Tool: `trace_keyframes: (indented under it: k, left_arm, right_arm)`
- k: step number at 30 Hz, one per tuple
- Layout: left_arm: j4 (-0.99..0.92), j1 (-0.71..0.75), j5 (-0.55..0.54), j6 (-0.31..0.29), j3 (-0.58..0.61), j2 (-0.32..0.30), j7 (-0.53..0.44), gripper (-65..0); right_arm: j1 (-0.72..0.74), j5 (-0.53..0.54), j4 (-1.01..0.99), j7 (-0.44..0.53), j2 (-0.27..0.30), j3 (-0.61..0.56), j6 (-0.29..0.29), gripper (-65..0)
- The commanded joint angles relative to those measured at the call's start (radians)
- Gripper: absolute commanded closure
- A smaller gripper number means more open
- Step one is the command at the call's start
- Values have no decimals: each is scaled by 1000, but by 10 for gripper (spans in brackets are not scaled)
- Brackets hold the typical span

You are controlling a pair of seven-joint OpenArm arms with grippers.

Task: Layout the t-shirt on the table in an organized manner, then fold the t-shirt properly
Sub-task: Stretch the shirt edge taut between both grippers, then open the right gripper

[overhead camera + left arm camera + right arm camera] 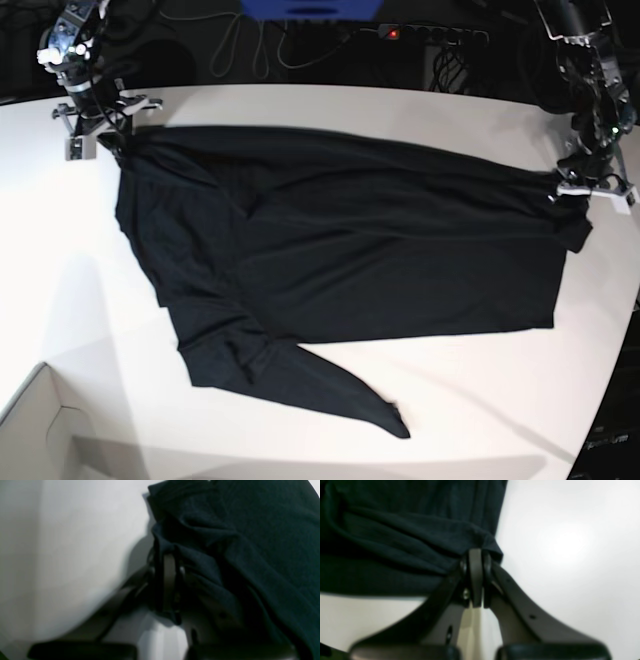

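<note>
I see the table (pixel 330 440), a broad white top with a curved far edge, filling most of the base view. Across its middle lies the t-shirt (pixel 380 250), black and spread wide, stretched between my two arms along its far edge. That far edge runs taut from the upper left corner of the base view to the right side. The near part is less tidy: the cloth bunches into folds at lower left, and one long pointed flap trails out toward the near edge of the table.

A pale cardboard box corner (pixel 45 425) sits at the lower left of the base view, apart from the shirt. Behind the table I make out dark cables and a power strip with a red light (pixel 392 33).

My left gripper (pixel 170 580) is on the base view's right, low over the table at the shirt's corner. From its wrist camera the fingers are pressed together with a fold of black cloth pinched between them, the fabric draping off to the right.

My right gripper (pixel 475 576) is at the far left corner in the base view. Its wrist camera shows the fingers closed tight on a gathered edge of the shirt, with cloth fanning out to the left and bare white table to the right.
</note>
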Motion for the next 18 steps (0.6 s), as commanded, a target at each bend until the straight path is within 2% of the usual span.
trace_keyframes:
  k: [1, 18]
  left_arm:
    - [12, 10, 12, 11, -3, -10, 32, 0]
    - [85, 73, 12, 11, -5, -16, 32, 0]
  right_arm:
    - [-3, 14, 21, 25, 0, 4, 6, 0]
    - [-19, 14, 16, 25, 3, 4, 6, 0]
